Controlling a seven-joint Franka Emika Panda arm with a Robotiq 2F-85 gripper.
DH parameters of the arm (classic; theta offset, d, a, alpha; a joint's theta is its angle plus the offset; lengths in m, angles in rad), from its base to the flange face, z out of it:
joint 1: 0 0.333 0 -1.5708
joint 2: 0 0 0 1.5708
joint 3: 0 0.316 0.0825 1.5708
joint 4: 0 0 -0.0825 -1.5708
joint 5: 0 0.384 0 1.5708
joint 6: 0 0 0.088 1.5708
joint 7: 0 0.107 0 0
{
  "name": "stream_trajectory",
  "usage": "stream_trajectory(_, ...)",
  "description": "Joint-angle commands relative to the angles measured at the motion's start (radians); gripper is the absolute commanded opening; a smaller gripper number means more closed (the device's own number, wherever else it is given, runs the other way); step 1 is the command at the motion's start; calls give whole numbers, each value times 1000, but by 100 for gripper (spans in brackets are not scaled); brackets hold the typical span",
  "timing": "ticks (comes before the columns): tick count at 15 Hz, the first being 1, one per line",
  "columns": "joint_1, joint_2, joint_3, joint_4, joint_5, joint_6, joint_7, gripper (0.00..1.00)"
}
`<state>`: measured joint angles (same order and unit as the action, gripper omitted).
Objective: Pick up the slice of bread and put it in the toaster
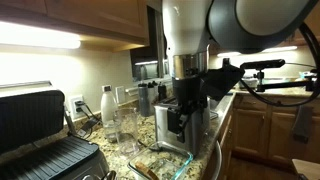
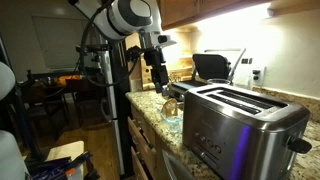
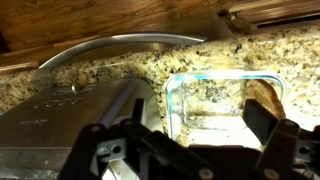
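Note:
The slice of bread [image 3: 263, 98] is tan-brown with a darker crust and lies inside a clear glass dish [image 3: 176, 92], against its right side. The shiny steel toaster [image 2: 240, 125] stands in the foreground of an exterior view, and its brushed top shows at the lower left of the wrist view [image 3: 55, 130]. My gripper [image 3: 185, 135] is open and empty and hangs above the glass dish, with the bread just beyond its right finger. The gripper also shows in both exterior views [image 1: 186, 112] [image 2: 160, 78], raised above the counter.
A black ribbed grill press [image 1: 40, 150] [image 2: 212, 66] stands on the counter. A white bottle [image 1: 106, 103] and drinking glasses [image 1: 128, 125] stand near the wall. A curved metal handle sticks out below the counter's front edge. Cabinets hang overhead.

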<state>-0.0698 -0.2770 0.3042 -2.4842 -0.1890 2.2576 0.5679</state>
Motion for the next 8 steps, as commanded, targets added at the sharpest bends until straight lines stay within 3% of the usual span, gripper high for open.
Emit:
stream_trajectory(1,37,3,-36,2,-12,-4,8,100)
stream_trajectory(8,40,9,-37,7,-16,-4,7,100)
